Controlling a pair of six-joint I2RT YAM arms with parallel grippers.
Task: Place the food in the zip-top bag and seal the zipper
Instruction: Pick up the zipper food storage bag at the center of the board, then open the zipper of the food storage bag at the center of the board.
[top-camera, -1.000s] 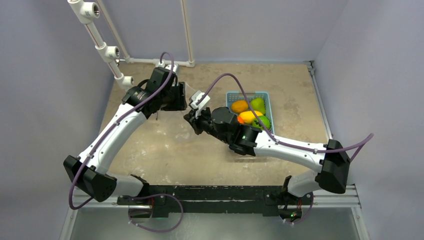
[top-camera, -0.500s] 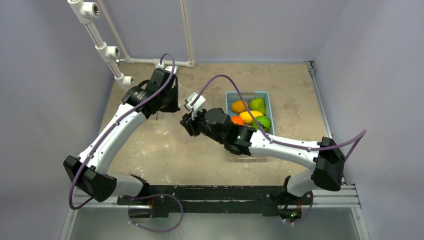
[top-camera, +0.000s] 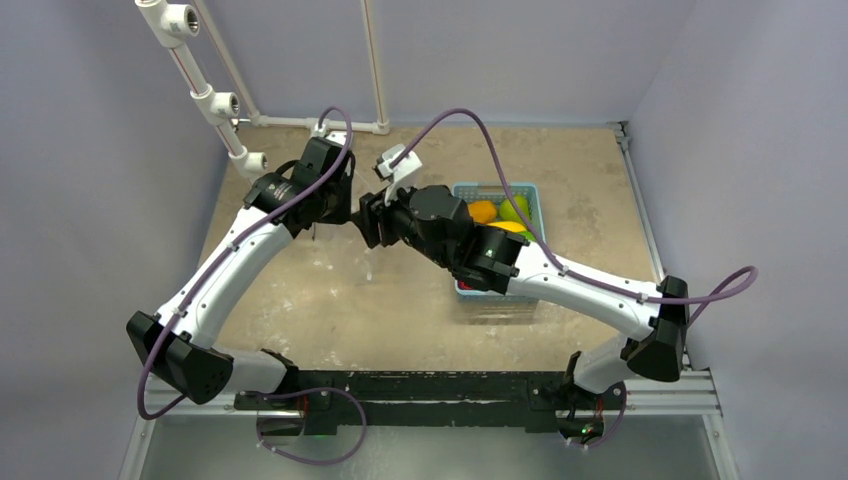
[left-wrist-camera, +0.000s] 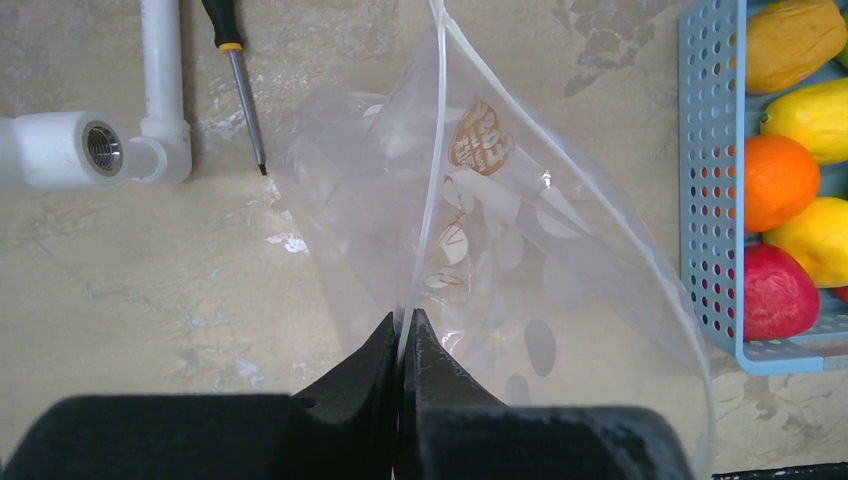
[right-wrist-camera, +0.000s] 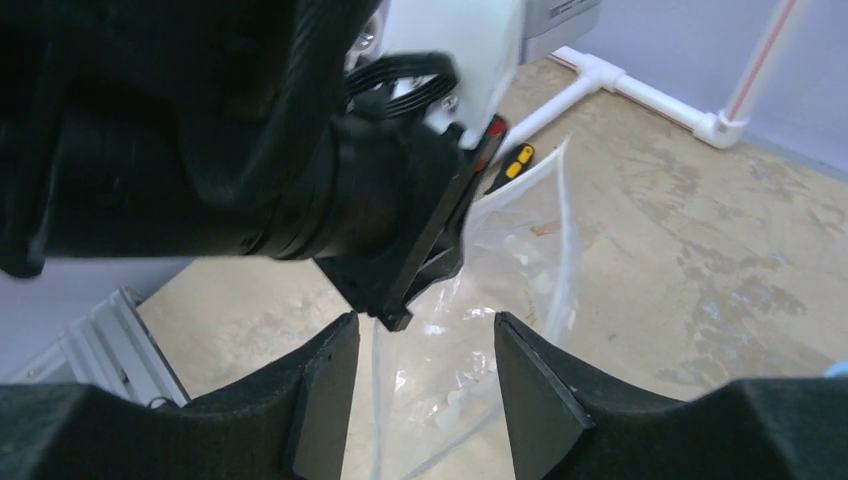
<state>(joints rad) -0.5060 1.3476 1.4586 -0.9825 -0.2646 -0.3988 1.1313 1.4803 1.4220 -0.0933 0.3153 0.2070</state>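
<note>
Food (left-wrist-camera: 780, 180) all lay in the blue basket (left-wrist-camera: 700, 120), none bagged, the zipper (left-wrist-camera: 437, 150) unsealed. The left gripper (left-wrist-camera: 402, 335) pinched the zip-top bag (left-wrist-camera: 520, 270) by its mouth edge, left of the basket. The right gripper (right-wrist-camera: 425, 365), fingers spread, hovered at the bag, close against the left wrist.

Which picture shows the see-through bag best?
The left wrist view: the bag fills it, its edge pinched in the left pincer. The right wrist view shows only part, below that pincer. From the top, I cannot make it out.
</note>
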